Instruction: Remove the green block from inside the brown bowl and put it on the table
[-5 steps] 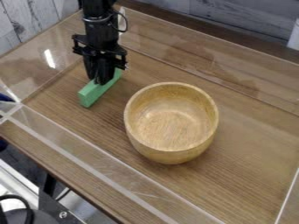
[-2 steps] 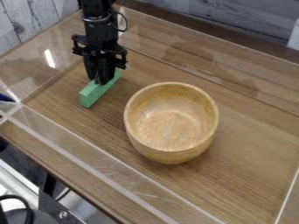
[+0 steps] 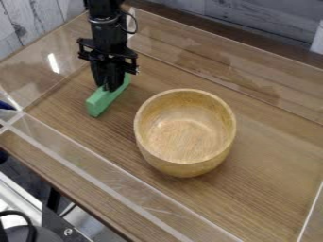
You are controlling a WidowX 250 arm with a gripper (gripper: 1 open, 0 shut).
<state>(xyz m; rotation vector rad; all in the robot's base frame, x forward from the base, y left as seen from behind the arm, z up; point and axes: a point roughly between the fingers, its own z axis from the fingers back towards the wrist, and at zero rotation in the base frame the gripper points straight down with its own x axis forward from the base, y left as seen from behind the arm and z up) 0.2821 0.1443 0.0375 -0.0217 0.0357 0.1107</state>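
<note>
The hand [image 3: 113, 83] points straight down at the left of the scene, its fingers fully closed on the middle of the green block [image 3: 106, 96]. The block lies on the worktop [image 3: 259, 90], outside and to the left of the brown bowl [image 3: 186, 131], near its rim but apart from it. The bowl's hollow is empty.

Across the three frames shown, nothing has changed: the hand occupies the same position, the block keeps the same slant with its lower end toward the viewer, and the bowl has not shifted. The absence of motion is itself informative. With the block apparently bearing on the wood and the arm at rest, the carrying phase appears complete, and the moment is best read as a pause before release.

The task therefore seems nearly done. What remains, by this reading, is for the fingers to part and the hand to rise clear. Though the grip sits near the middle of the bar, a slight tip or slide on release is possible. A clear acrylic wall [image 3: 76, 161] borders the near edge.
</note>
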